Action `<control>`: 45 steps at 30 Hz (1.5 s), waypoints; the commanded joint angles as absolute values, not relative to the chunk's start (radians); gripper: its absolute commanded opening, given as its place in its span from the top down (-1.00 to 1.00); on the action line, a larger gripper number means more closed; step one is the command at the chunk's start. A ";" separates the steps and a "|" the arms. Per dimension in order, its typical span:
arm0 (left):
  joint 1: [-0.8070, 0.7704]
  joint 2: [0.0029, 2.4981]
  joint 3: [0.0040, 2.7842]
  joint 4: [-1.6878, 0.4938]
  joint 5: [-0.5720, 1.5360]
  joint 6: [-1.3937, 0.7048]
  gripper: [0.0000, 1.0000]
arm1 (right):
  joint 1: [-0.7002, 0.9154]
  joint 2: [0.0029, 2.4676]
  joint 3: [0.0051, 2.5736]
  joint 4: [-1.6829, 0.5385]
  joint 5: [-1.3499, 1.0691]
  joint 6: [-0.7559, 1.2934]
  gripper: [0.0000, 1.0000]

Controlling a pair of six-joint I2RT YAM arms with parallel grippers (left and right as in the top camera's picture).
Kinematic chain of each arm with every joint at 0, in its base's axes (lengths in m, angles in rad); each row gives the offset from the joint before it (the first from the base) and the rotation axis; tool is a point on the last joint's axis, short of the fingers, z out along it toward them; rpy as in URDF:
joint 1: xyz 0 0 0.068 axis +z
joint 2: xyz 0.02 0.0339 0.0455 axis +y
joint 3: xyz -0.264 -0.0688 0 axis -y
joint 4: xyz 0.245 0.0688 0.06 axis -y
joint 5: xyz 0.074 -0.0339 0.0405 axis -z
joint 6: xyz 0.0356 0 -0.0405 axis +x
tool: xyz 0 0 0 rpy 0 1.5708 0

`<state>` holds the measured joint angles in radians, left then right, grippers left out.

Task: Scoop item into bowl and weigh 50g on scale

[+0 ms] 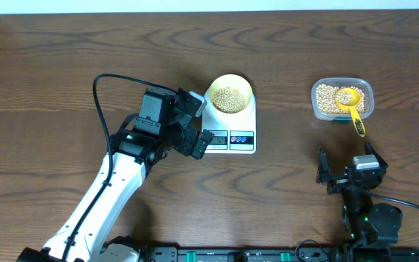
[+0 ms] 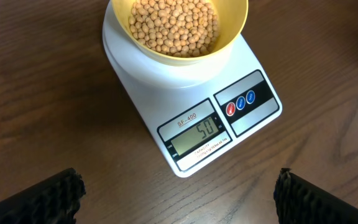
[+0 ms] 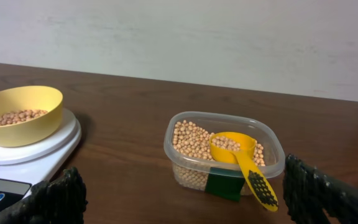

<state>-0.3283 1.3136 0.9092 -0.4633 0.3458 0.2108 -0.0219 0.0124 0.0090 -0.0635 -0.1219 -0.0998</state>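
Left tool (image 1: pixel 196 124), spread wide, hovers pointing at the scale (image 1: pixel 228 140).

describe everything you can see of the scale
The scale is a flat, white, plastic-looking kitchen scale with a round platform at the back and a front panel. Its small display reads 50 under the label SF-400. Beside it, a dark strip holds one red and two blue buttons. The scale lies level on the dark wooden table, and a pale yellow bowl of tan beans sits on its platform.
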 commanded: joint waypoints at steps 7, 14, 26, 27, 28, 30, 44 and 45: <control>-0.324 1.320 0.904 -0.463 0.354 0.216 -1.00 | -0.013 0.006 0.006 -0.067 -0.111 -0.113 -0.98; -0.324 1.320 0.904 -0.463 0.354 0.216 -1.00 | -0.013 0.006 0.006 -0.067 -0.111 -0.113 -0.98; -0.324 1.319 0.904 -0.464 0.314 0.220 -1.00 | -0.013 0.006 0.006 -0.067 -0.111 -0.113 -0.98; -0.324 1.318 0.904 -0.461 0.294 0.220 -1.00 | -0.013 0.006 0.006 -0.067 -0.111 -0.113 -0.98; -0.324 1.315 0.904 -0.457 0.263 0.220 -1.00 | -0.013 0.006 0.006 -0.067 -0.111 -0.113 -0.99; -0.324 1.305 0.904 -0.440 0.199 0.220 -1.00 | -0.013 0.006 0.006 -0.067 -0.111 -0.113 -0.98; -0.296 1.121 0.904 -0.327 -0.092 0.194 -1.00 | -0.013 0.006 0.006 -0.067 -0.111 -0.113 -0.98; -0.283 1.107 0.904 -0.327 -0.092 0.174 -1.00 | -0.013 0.006 0.006 -0.067 -0.111 -0.113 -0.99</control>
<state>-0.3183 1.1572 0.9092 -0.3321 -0.0292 0.2085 -0.0219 0.0124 0.0090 -0.0635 -0.1188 -0.0994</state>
